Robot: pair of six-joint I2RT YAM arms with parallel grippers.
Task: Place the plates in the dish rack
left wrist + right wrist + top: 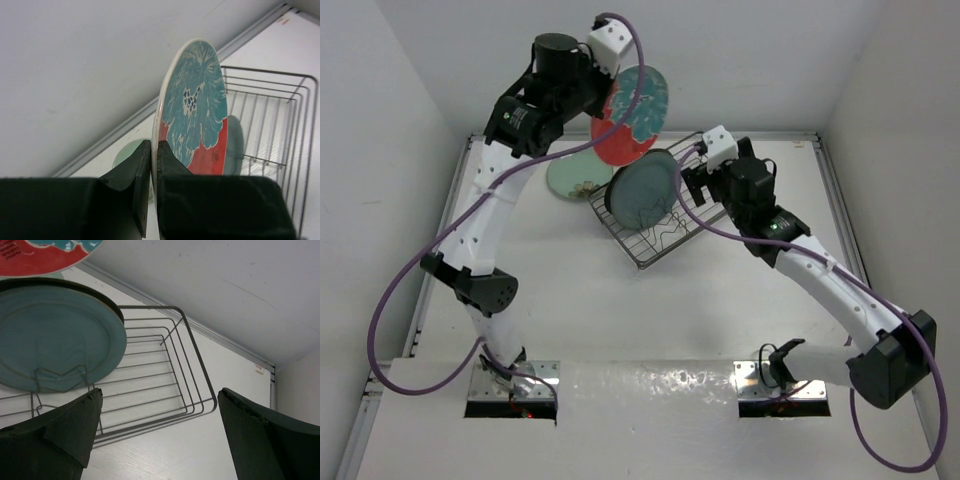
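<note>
My left gripper [602, 90] is raised high at the back and is shut on the rim of the red-rimmed plate with the mottled teal centre [632, 115], held on edge above the dish rack [665, 235]. In the left wrist view both jaws [154, 150] pinch the plate's lower rim [197, 110]. The dark teal plate [645, 190] stands upright in the rack's left end; it also shows in the right wrist view [55, 335]. The pale mint green plate [578, 178] lies flat on the table left of the rack. My right gripper [693, 182] is open and empty beside the rack's right end [159, 392]. The cream plate is out of view.
The rack sits at an angle in the middle back of the table; its right half [190, 340] holds no plate. White walls close in the back and both sides. A raised rail [840, 200] runs along the table's right edge.
</note>
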